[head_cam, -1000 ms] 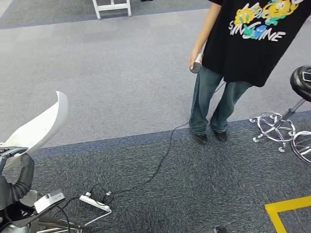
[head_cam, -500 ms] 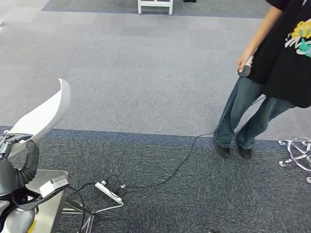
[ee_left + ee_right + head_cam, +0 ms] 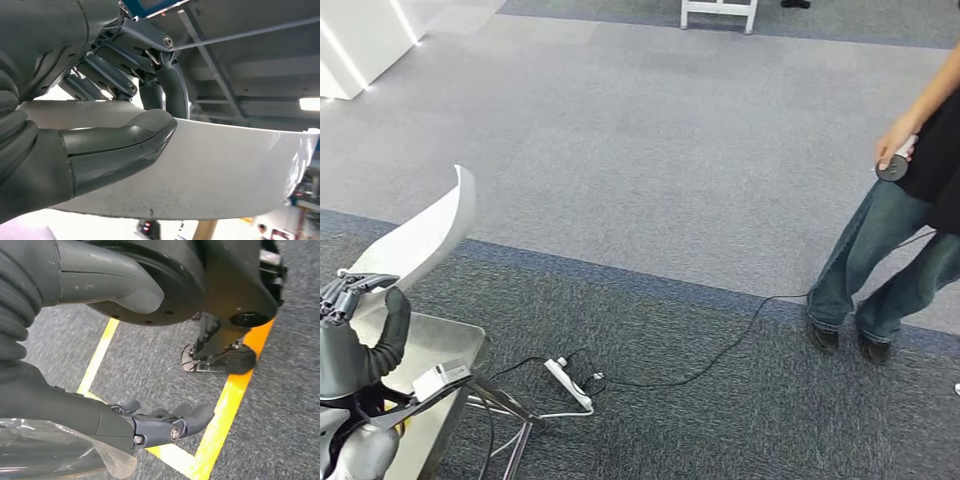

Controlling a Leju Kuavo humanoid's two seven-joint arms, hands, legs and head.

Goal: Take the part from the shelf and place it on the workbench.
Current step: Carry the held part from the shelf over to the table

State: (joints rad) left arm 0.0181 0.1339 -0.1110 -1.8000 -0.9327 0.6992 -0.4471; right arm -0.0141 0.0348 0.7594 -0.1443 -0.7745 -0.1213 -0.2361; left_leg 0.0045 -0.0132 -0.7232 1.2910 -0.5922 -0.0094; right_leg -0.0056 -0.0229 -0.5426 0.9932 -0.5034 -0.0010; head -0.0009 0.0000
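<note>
1. Grey carpet (image 3: 637,150) covered the floor in the head view, a lighter band farther off and a darker band nearer the robot.
2. A person (image 3: 893,250) in jeans and a dark top stood at the right edge of that view, holding a small round device (image 3: 891,167) in one hand.
3. A black cable (image 3: 712,355) ran across the dark carpet from the person's feet to a white power strip (image 3: 569,384).
4. A metal table (image 3: 441,345) showed its corner at the lower left of the head view, its folding legs just beside the power strip.
5. The left hand (image 3: 350,335) was clamped on the white part (image 3: 422,240), a long curved panel.
6. The part rose up and away from the hand, its far end lifted above the carpet beyond the table's corner.
7. In the left wrist view the thumb (image 3: 120,145) pressed flat against one face of the part (image 3: 226,170), and the darker fingers (image 3: 170,85) curled over its other side.
8. The right hand (image 3: 151,425) hung over dark carpet marked with yellow tape lines (image 3: 222,410).
9. Its fingers were stretched out and apart, holding nothing.
10. White furniture legs (image 3: 718,14) stood at the far edge of the floor.
</note>
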